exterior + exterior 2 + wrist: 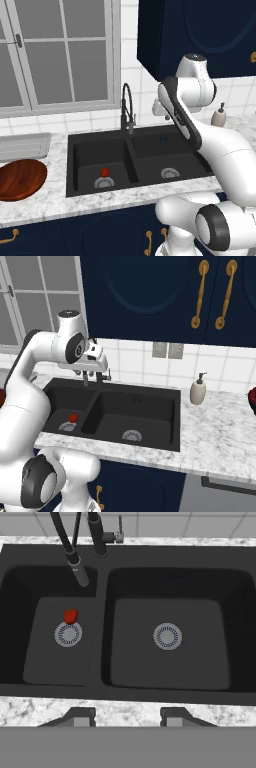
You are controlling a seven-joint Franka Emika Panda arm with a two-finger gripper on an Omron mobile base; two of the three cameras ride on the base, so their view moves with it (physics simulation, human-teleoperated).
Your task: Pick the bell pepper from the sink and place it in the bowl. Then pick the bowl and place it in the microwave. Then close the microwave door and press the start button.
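The small red bell pepper [104, 172] [73, 417] [70, 616] lies in the left basin of the black sink [131, 138] [176, 421] [100, 677], right beside the round drain. To the left of the sink, the reddish-brown wooden bowl [20, 180] rests on the marble counter with nothing in it. My gripper [96, 377] [127, 717] hangs high above the sink's middle, near the faucet, and points down. It is open, with nothing between its fingers. The microwave and its door are out of view.
A black gooseneck faucet [126, 107] [75, 557] rises behind the basin divider, close to my hand. A grey ribbed tray [22, 145] sits behind the bowl. A soap dispenser [218, 116] [198, 391] stands right of the sink. Dark blue cabinets hang overhead.
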